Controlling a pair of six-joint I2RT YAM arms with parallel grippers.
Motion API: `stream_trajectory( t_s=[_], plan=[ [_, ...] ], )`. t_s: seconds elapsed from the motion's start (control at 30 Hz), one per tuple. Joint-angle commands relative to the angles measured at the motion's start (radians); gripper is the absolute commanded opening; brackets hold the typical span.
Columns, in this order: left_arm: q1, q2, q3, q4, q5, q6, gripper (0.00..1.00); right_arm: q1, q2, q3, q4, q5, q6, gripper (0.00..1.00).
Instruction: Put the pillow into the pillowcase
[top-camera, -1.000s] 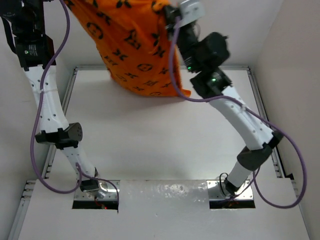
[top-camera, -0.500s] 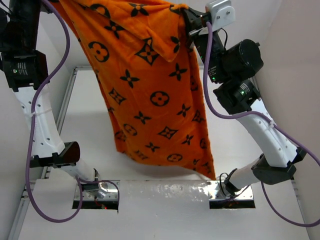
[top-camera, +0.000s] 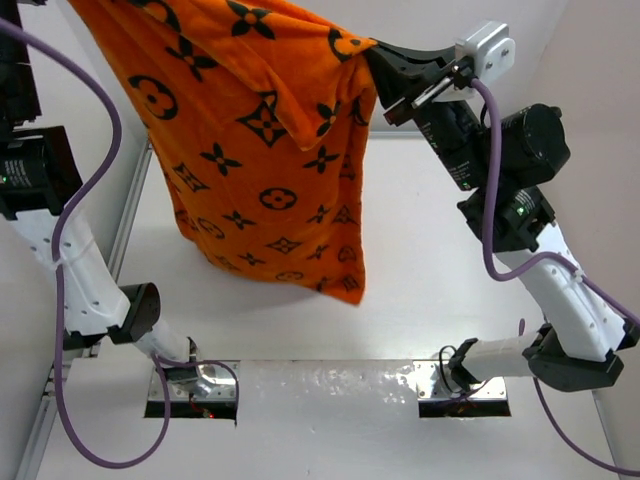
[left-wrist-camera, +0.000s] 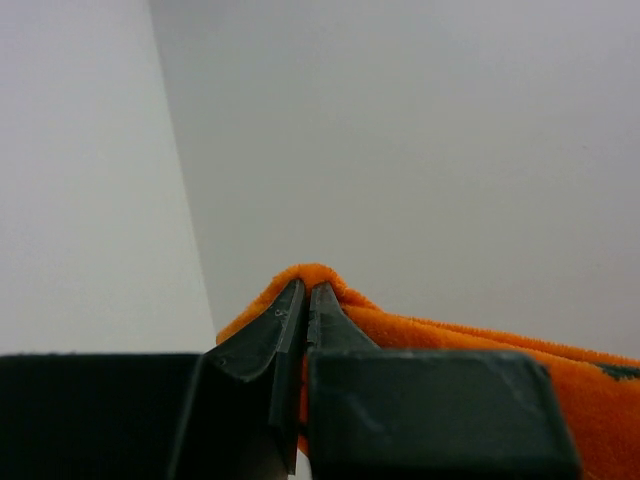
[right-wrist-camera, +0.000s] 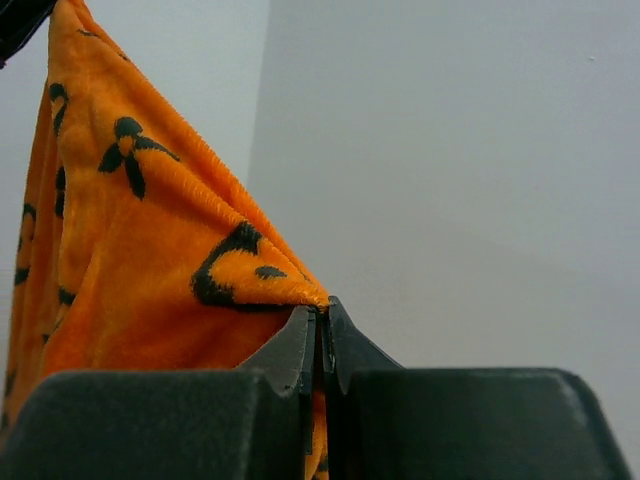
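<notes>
The orange pillowcase (top-camera: 260, 150) with dark brown motifs hangs in the air above the white table, stretched between both arms. My right gripper (top-camera: 375, 60) is shut on its upper right corner; the right wrist view shows the jaws (right-wrist-camera: 325, 315) pinched on the orange fleece (right-wrist-camera: 150, 280). My left gripper is off the top left edge of the top view; in the left wrist view it (left-wrist-camera: 306, 295) is shut on an orange fold (left-wrist-camera: 450, 345). The pillow is out of view in all frames.
The white table (top-camera: 430, 280) has metal rails along its left edge (top-camera: 130, 215). White walls enclose the back and sides. The arm bases (top-camera: 195, 385) sit at the near edge. Purple cables loop beside both arms.
Both arms have lifted the pillowcase higher and toward the camera. It spread out from a bunch at the back and now hangs wide, its lower edge swinging left.
</notes>
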Motion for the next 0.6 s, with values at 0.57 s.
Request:
stream_trajectory(
  t_s=[0.57],
  plan=[
    [0.023,-0.076,-0.101,0.294,-0.355,0.277,0.0,0.013,0.072,0.112,0.3,-0.201,0.268,0.0]
  ],
)
